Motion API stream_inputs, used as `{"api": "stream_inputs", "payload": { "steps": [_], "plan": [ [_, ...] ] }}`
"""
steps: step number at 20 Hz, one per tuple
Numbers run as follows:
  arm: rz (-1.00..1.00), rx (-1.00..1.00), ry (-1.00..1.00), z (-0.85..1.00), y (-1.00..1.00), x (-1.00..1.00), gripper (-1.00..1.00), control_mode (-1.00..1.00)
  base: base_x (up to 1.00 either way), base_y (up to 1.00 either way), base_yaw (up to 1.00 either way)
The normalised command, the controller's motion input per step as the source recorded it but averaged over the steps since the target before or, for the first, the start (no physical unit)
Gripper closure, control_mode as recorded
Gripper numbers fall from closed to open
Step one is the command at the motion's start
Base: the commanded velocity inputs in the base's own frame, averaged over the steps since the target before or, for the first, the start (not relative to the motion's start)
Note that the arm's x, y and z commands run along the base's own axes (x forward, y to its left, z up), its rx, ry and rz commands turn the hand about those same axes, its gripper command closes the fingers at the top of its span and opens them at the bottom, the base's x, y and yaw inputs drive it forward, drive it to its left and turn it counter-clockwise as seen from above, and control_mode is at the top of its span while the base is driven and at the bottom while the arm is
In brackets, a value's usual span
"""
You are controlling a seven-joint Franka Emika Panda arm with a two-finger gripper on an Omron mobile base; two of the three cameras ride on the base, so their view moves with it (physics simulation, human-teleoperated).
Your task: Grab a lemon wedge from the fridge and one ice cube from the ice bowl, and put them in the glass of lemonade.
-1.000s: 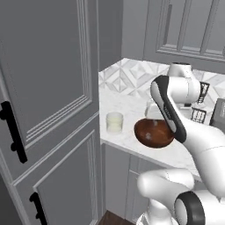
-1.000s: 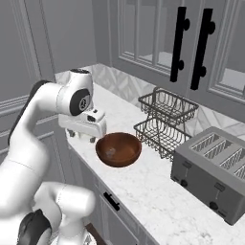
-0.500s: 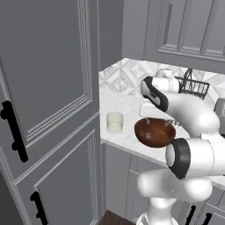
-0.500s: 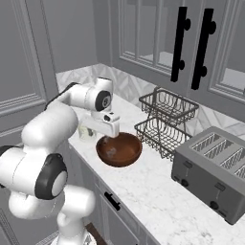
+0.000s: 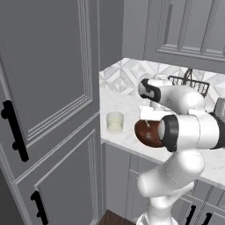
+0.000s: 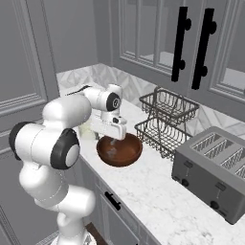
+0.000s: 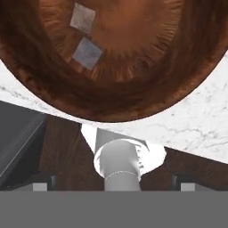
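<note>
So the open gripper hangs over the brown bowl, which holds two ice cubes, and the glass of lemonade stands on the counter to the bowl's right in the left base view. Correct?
Not quite. In the left base view the glass of lemonade stands left of the brown bowl, near the counter's edge. The open gripper over the bowl and two ice cubes are right.

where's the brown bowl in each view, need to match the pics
Left base view: wooden bowl at centre right, partly behind the arm, right of the glass of lemonade.
Right base view: bowl at centre, under the gripper.
Hand view: bowl across the top half, two ice cubes inside.
Shared landmark: the white marble counter.
</note>
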Motion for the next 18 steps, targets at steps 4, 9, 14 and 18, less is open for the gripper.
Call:
{"api": "stream_inputs", "payload": {
  "steps": [4, 9, 14, 18],
  "plan": [
    [-0.02, 0.0, 0.21, -0.6, -0.18, 0.16, -1.0, -1.0, 0.0, 0.0, 0.0],
    [0.01, 0.0, -0.01, -0.24, -0.2, 0.5, -1.0, -1.0, 0.0, 0.0, 0.0],
    [0.1, 0.0, 0.0, -0.22, -0.15, 0.31, -1.0, -1.0, 0.0, 0.0, 0.0],
    [0.15, 0.0, -0.04, -0.34, 0.0, 0.13, -1.0, -1.0, 0.0, 0.0, 0.0]
  ]
}}
